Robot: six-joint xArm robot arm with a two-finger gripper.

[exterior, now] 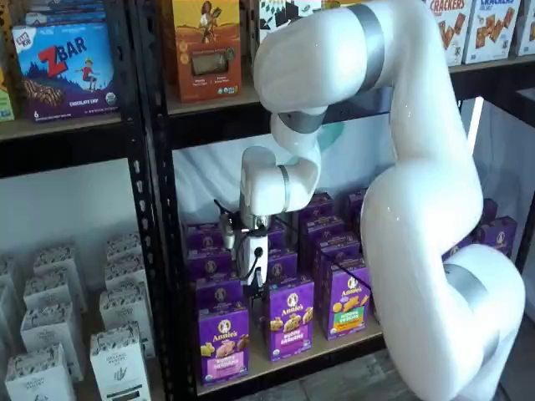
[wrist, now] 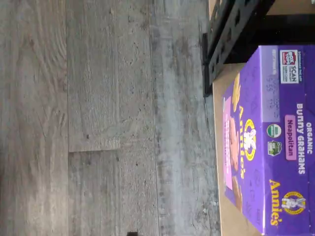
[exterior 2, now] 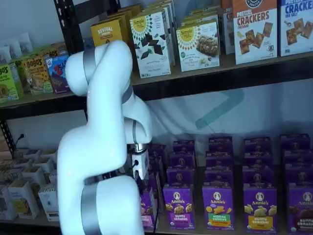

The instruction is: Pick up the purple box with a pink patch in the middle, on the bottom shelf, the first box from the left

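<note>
The purple box (exterior: 223, 341) with a pink patch stands upright at the front left of the bottom shelf (exterior: 288, 361). The wrist view shows it close up (wrist: 266, 147), reading "Bunny Grahams Neapolitan", on the tan board (wrist: 224, 147). In a shelf view only its edge (exterior 2: 148, 211) shows behind the arm. My gripper (exterior: 253, 288) hangs just above and behind the box, beside its right top corner. Its white body also shows in a shelf view (exterior 2: 141, 165). The fingers are too small and dark to show a gap. Nothing is seen held in them.
More purple Annie's boxes (exterior: 291, 316) stand in rows to the right and behind, one with a green patch (exterior: 349, 299). A black perforated upright (exterior: 159, 251) borders the box on its left. White cartons (exterior: 117, 359) fill the neighbouring bay. A grey wood floor (wrist: 108, 118) lies below.
</note>
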